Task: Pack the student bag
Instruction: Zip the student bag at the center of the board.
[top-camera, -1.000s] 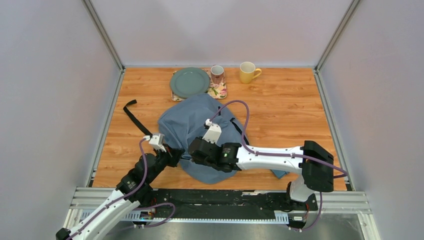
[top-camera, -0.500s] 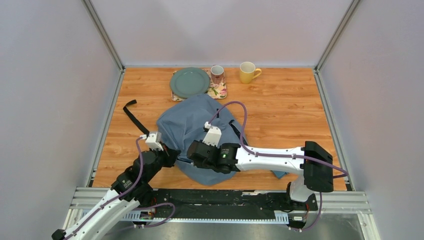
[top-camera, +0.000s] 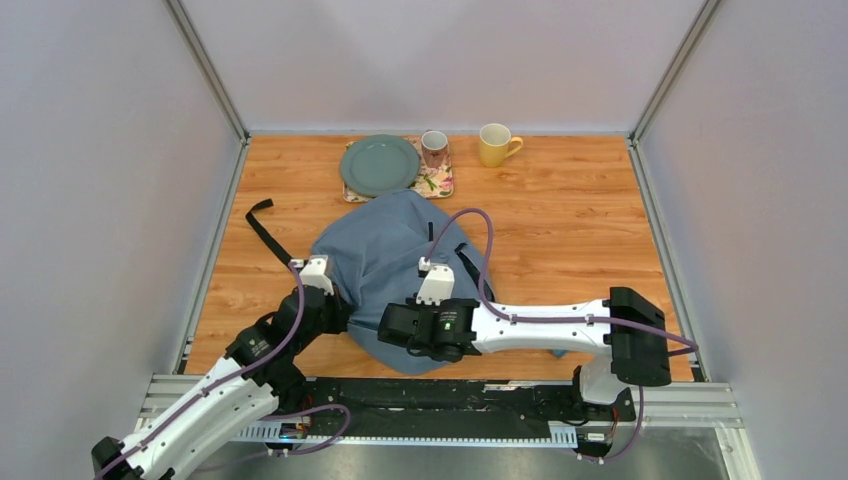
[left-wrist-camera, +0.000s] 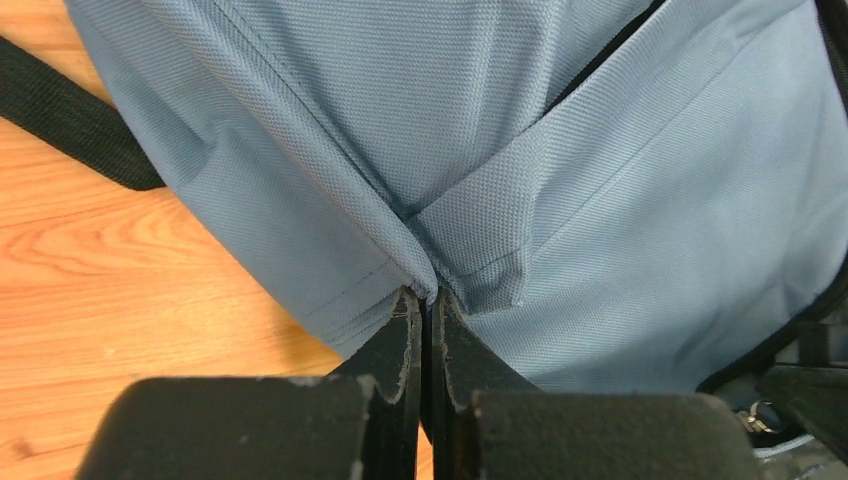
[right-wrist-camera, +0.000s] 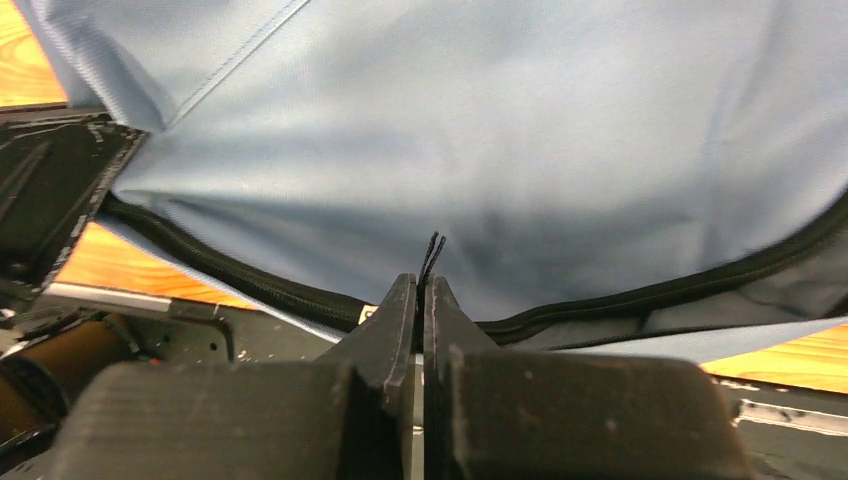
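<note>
Student bag (top-camera: 385, 255): slumped on the surface (top-camera: 580, 210), its near edge reaching both jaws.
Left jaws: closed, pinching a fabric fold at the bag's seam.
Right jaws: closed on a thin black cord (right-wrist-camera: 433, 248), just above the zipper (right-wrist-camera: 230, 265).

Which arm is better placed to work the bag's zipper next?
Right, probably: the right gripper has its jaws shut on a thin black cord at the zipper of the student bag. The left gripper only pinches a fabric fold.
</note>
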